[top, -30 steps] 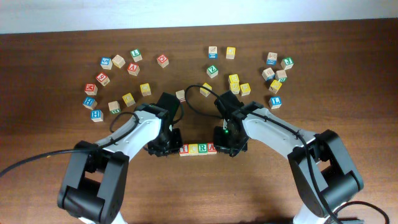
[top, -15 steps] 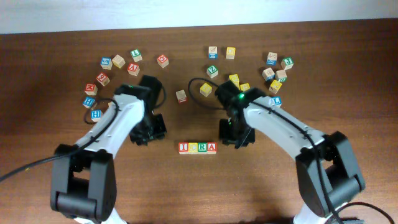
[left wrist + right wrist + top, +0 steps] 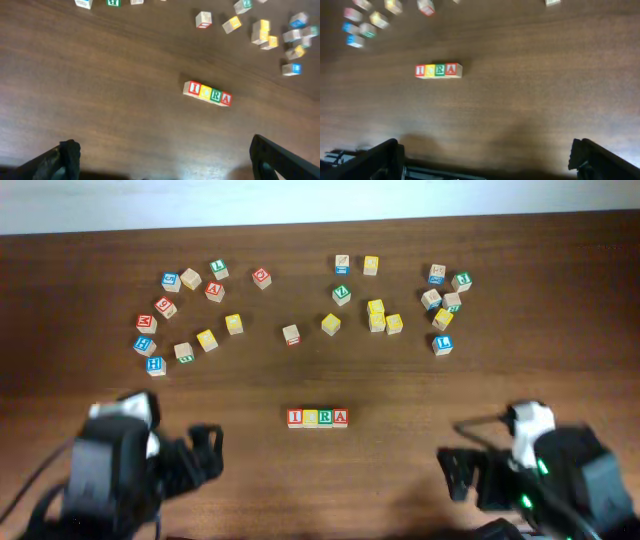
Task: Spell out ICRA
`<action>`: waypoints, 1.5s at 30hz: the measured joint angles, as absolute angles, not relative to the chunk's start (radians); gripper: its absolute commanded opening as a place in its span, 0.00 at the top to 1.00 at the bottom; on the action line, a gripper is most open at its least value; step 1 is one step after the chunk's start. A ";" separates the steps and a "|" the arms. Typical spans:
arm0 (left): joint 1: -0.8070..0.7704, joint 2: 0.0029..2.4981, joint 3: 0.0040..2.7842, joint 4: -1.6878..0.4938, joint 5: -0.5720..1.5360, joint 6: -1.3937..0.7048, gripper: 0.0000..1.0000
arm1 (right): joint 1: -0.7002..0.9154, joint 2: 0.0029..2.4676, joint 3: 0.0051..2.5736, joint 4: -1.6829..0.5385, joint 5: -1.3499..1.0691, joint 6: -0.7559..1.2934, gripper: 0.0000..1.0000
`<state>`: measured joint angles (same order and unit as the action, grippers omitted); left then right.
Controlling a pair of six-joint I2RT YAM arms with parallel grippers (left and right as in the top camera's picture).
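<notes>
Well apart: ICRA row [image 3: 318, 418], loose cubes [image 3: 291, 334].

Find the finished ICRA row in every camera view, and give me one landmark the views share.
Overhead: the ICRA row lies at lower centre, level.
Left wrist: the row is right of centre, slanting down to the right.
Right wrist: the row is left of centre in the upper half, level.
Shared landmark: the lone cube just beyond the row, also in the left wrist view and, blurred, at the right wrist view's top edge.
</notes>
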<state>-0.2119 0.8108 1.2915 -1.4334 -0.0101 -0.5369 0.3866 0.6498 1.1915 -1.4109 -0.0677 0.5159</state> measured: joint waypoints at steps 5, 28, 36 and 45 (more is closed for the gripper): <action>-0.212 0.540 1.157 -1.424 -0.012 -0.614 0.01 | 0.387 0.443 1.174 -1.408 -0.068 0.516 0.02; -0.212 0.525 1.151 -1.526 -0.012 -0.630 0.01 | 0.321 0.429 1.151 -1.364 0.014 0.461 0.02; -0.212 0.525 1.147 -1.527 -0.013 -0.630 0.01 | 0.123 0.186 0.628 -0.574 -0.099 0.030 0.02; -0.212 0.525 1.146 -1.529 -0.012 -0.630 0.01 | 0.102 0.017 0.177 -0.098 -0.164 -0.046 0.02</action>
<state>-0.2119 0.5255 1.1461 -1.5288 -0.0124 -0.6296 0.1024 0.0166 0.1772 -0.0978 -0.1642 -0.0463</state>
